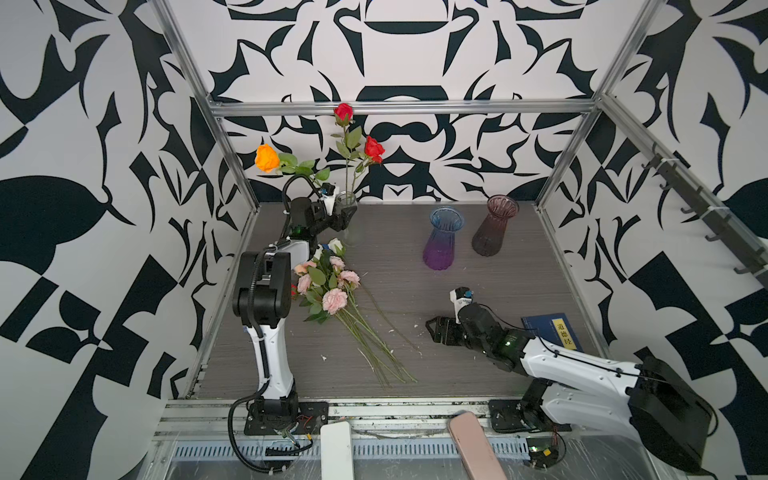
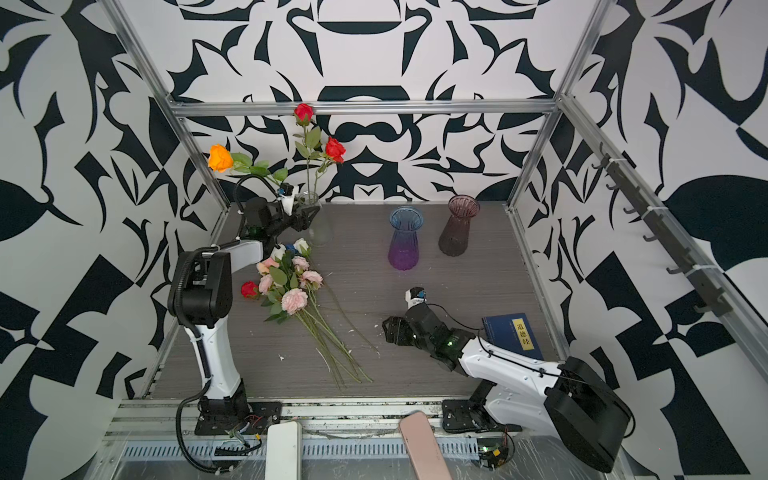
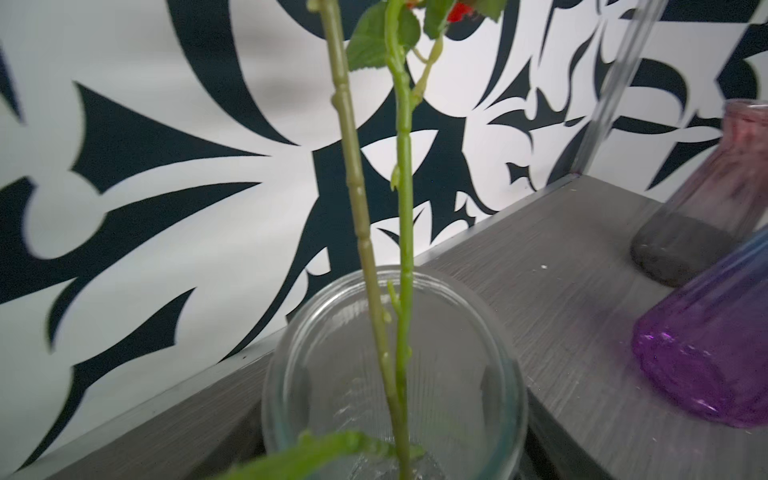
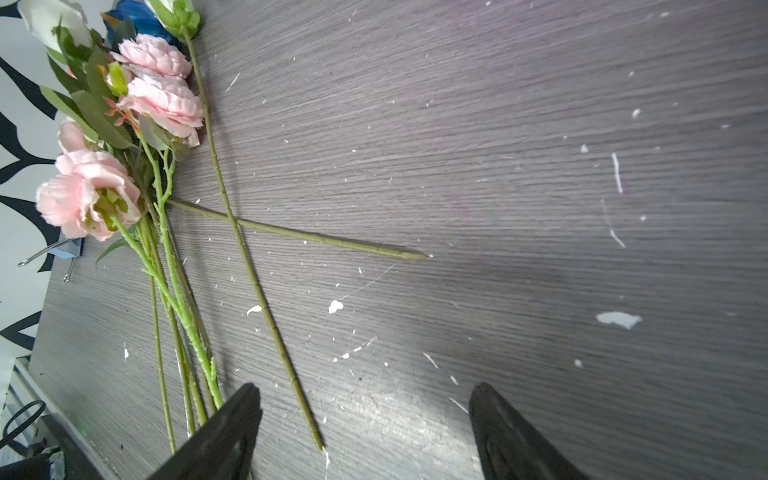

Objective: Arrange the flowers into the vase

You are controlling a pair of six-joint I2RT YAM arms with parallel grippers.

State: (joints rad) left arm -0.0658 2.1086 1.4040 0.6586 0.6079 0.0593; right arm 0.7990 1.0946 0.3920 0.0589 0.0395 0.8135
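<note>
Far left, at clear glass vase (image 3: 469, 340): step looks like shifting it with roses (image 1: 374, 150) inside.
Left tool (image 1: 344, 218) at vase front; can't tell if clenched or let go. Right tool (image 4: 365, 386) released, over grey wood-grain worktop (image 1: 415, 291) near stem ends. Next, prob.: lift one stem from left bunch of pink, white & blue blooms (image 1: 334, 299) w/o dragging others.

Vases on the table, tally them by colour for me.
Clear vase: 1
Blue-to-purple vase: 1
Smoky pink vase: 1
Total: 3
</note>
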